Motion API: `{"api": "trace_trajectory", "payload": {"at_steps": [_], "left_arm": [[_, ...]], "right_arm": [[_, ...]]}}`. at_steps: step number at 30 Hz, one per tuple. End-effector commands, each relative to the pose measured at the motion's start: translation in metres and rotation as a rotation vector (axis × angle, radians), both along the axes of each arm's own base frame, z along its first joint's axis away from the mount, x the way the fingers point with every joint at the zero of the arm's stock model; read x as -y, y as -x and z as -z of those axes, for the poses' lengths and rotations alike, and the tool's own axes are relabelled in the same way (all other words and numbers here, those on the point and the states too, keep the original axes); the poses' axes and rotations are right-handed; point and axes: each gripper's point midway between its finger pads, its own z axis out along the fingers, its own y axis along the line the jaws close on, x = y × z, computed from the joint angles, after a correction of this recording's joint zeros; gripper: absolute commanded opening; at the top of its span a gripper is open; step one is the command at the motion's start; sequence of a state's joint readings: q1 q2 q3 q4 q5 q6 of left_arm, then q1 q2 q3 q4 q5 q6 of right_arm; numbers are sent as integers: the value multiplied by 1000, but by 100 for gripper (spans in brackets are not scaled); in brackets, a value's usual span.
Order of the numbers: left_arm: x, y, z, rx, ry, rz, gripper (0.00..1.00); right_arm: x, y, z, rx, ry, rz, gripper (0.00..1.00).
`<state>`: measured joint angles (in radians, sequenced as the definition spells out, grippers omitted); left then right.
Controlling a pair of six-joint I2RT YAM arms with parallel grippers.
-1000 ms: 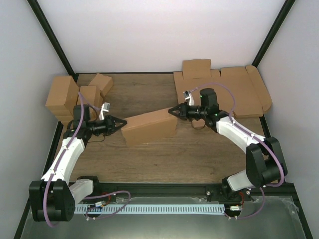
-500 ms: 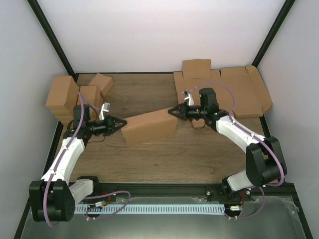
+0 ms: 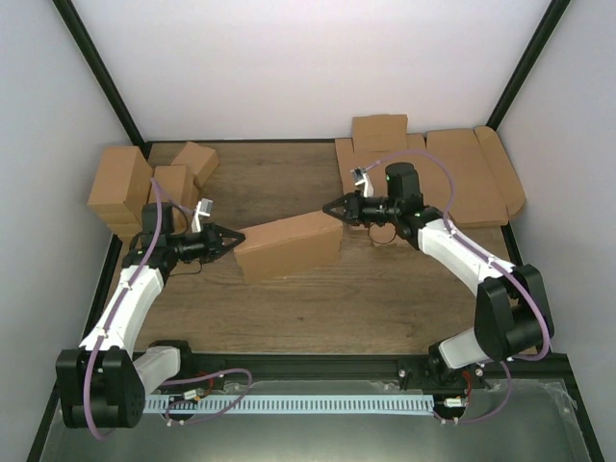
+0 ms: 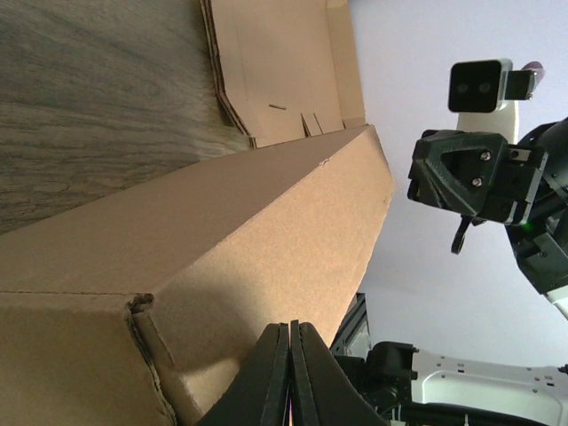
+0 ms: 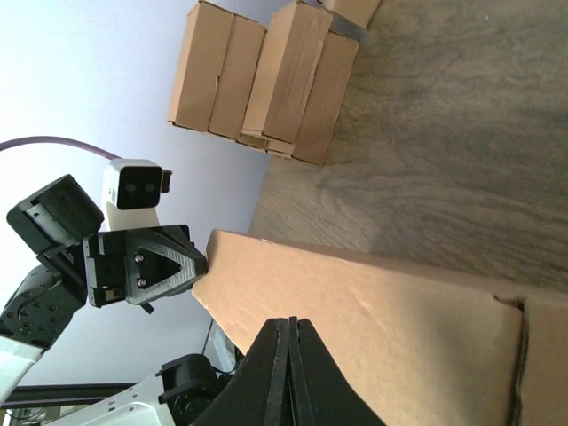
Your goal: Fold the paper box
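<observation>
The paper box (image 3: 289,245) lies folded up as a long brown carton in the middle of the table, tilted with its right end farther back. My left gripper (image 3: 231,240) is shut, with its tips at the box's left end. My right gripper (image 3: 325,209) is shut, with its tips at the box's far right corner. In the left wrist view the shut left gripper (image 4: 291,327) rests against the box (image 4: 222,240), and the right gripper (image 4: 457,173) shows beyond its far end. In the right wrist view the shut right gripper (image 5: 289,321) lies on the box (image 5: 382,302).
Several smaller brown cartons (image 3: 144,183) are stacked at the back left and show in the right wrist view (image 5: 266,80). Flat cardboard sheets (image 3: 452,173) lie at the back right and show in the left wrist view (image 4: 275,71). White walls stand close on three sides.
My right gripper has moved a little to the left and farther back along the box's right corner. The left arm and the box have not visibly moved.
</observation>
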<state>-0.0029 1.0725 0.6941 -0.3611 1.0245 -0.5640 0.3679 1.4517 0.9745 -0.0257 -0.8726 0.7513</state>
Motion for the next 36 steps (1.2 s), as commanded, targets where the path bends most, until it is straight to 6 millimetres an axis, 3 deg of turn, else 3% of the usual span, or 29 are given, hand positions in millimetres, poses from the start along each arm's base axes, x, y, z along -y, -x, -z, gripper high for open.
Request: {"api": "trace_trajectory", "payload": {"at_steps": [1, 6, 8, 10, 16, 19, 23, 27, 31, 34, 36], "left_arm": [[-3, 0, 13, -47, -41, -22, 4], [-4, -1, 10, -41, -41, -25, 4], [-4, -2, 7, -39, -42, -24, 4], [-3, -4, -1, -31, -41, -18, 4], [3, -13, -61, 77, -5, 39, 7], [6, -11, -76, 93, 32, 58, 6], [6, -7, -51, 58, 38, 55, 4], [7, 5, -1, -33, 54, 54, 4], [5, 10, 32, -83, 38, 37, 4], [2, 8, 38, -90, -1, 23, 4], [2, 4, 28, -70, -2, 24, 4]], "right_arm": [[2, -6, 3, 2, 33, 9, 1], [0, 8, 62, -113, 28, -36, 1], [-1, 13, 74, -147, 24, -50, 1], [0, 13, 73, -141, 25, -43, 1], [2, 8, 61, -105, 44, -33, 1], [1, 7, 60, -105, 43, -33, 1], [1, 7, 61, -107, 40, -32, 1], [-1, 6, 60, -102, 36, -39, 1], [-6, 0, 33, -52, 11, -66, 1], [-10, -3, 2, 5, -20, -97, 1], [-11, -4, -10, 31, -26, -106, 1]]}}
